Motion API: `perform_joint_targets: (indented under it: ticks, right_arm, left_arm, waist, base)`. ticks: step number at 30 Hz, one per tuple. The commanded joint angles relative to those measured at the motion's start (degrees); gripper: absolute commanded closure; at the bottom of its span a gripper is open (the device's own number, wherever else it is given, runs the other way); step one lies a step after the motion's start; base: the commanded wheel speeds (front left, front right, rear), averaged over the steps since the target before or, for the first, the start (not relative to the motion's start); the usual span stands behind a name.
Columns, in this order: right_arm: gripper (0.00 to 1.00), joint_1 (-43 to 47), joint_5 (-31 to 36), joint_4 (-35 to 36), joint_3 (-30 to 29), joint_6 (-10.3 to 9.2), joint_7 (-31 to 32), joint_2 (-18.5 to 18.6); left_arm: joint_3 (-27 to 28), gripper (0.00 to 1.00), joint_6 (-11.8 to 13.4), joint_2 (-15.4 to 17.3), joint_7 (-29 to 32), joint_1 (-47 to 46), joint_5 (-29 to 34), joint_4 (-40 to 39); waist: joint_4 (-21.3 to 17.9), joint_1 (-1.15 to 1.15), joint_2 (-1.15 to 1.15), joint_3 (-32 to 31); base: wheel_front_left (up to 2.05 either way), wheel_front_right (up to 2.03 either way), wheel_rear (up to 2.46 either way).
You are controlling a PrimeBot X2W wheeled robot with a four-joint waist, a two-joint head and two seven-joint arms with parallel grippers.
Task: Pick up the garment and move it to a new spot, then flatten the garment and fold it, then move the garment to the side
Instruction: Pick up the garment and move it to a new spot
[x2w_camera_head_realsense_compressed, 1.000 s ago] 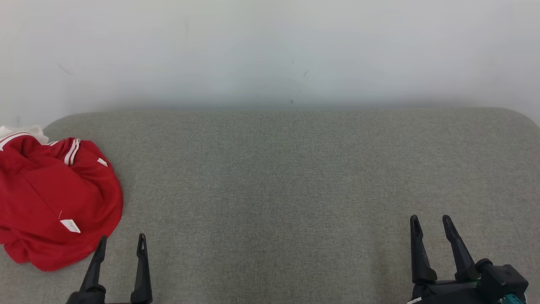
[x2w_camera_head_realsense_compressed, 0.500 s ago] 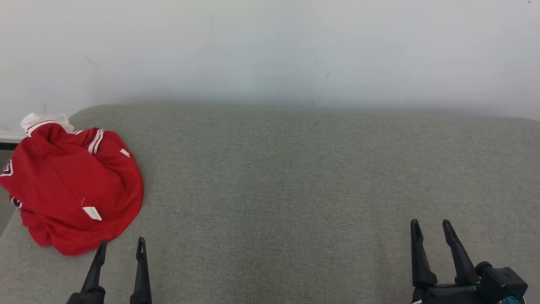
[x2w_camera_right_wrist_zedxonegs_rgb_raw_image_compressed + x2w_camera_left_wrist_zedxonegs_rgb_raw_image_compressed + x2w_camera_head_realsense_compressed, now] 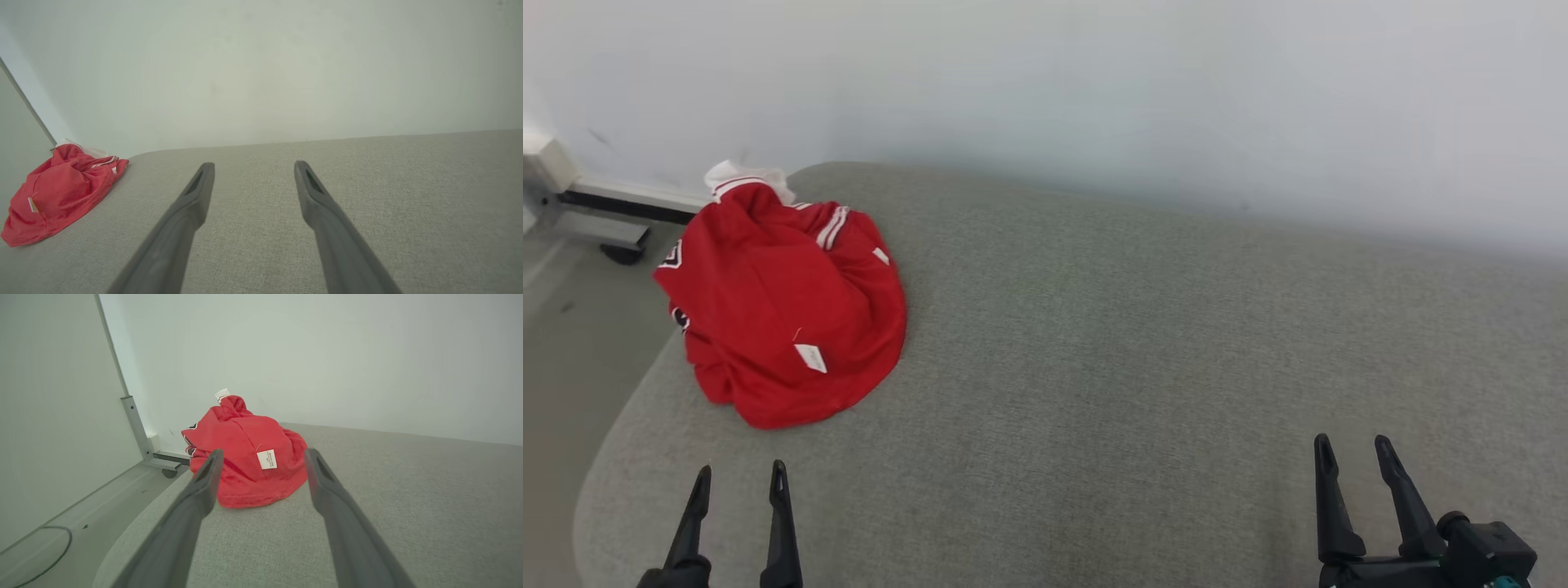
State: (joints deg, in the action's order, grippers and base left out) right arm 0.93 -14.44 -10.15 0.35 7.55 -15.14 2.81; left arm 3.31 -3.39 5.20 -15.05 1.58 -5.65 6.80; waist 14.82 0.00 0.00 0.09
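While garment [image 3: 784, 302] sits bunched, ungrasped, my left gripper [image 3: 739, 469] and right gripper [image 3: 1352, 441] gape empty; pick-up step, left must reach forward, pinch cloth.

I see a plain pale wall [image 3: 1094, 73] behind a tabletop [image 3: 1111, 351] covered in grey woven fabric, its corner rounded. Off its left edge is grey floor [image 3: 572, 343], where a metal-framed partition [image 3: 49, 396] stands on a dark caster [image 3: 623, 255]. A thin cable [image 3: 69, 544] loops nearby. The light is soft and even.
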Motion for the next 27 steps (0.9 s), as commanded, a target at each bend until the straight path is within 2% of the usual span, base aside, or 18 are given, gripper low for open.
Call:
perform_joint_targets:
  ticks: [1, 17, 27]
  right_arm:
    - [0.00, 0.06, 0.10, -0.22, -0.02, -0.12, -0.03, 0.12]
    - [0.00, -0.52, 1.02, -1.08, 0.68, -0.12, -0.03, 0.12]
    - [0.00, -1.82, 1.29, -1.65, 2.08, -0.12, 0.09, 0.13]
  left_arm:
    - [0.08, 0.00, 0.36, 0.23, -0.20, 0.33, -0.14, 0.14]
    - [0.94, 0.00, 2.19, 0.70, -0.20, -0.14, -1.08, 0.99]
    - [2.66, 0.00, 4.08, 0.36, -0.21, 1.65, -1.58, -0.75]
  waist:
    - [4.42, 0.00, 0.00, 0.31]
    - [14.03, 0.00, 0.00, 0.43]
    - [15.07, 0.00, 0.00, 1.06]
  base:
    - [0.00, 0.00, 0.00]
    - [0.00, 0.00, 0.00]
    - [0.00, 0.00, 0.00]
